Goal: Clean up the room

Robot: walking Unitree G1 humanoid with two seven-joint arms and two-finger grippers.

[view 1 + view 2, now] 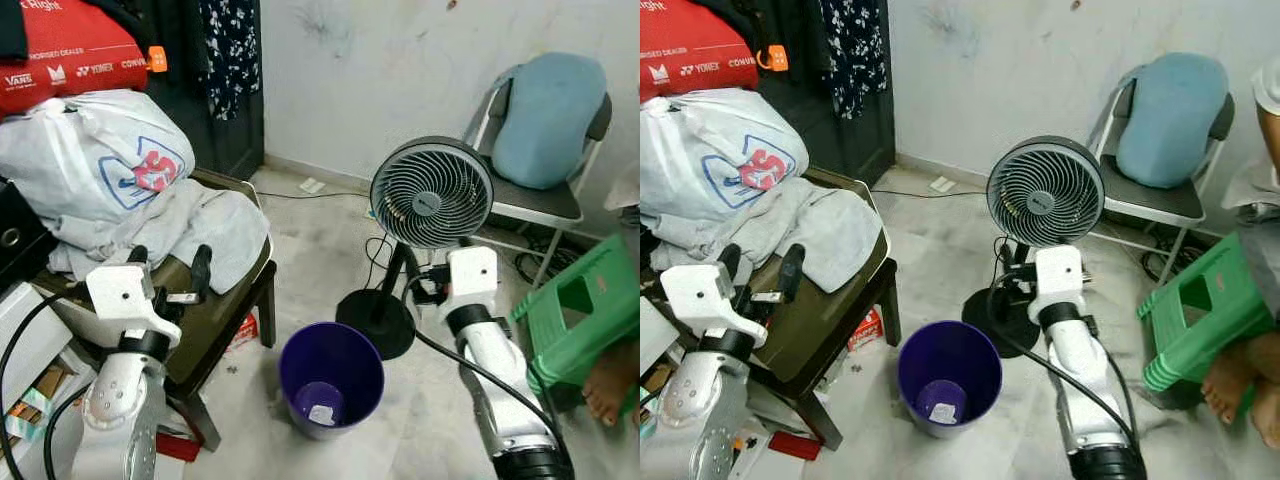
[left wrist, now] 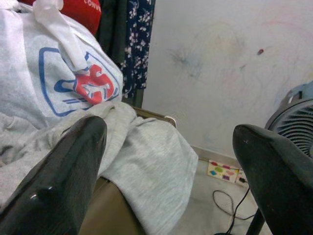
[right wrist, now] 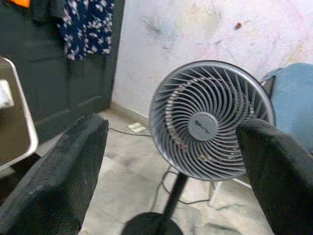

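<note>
A purple bin stands on the floor between my arms, with a small white scrap at its bottom. My left gripper is open at the front edge of a brown chair. It points at a grey cloth draped over the seat and holds nothing. Behind the cloth lies a white plastic bag with a red and blue print. My right gripper is open and empty, and it faces a grey standing fan from close by.
The fan's black base and cable lie just right of the bin. A green plastic stool and a person's bare foot are at the right. A folding chair with a blue cushion stands by the wall. Clutter is piled at the left.
</note>
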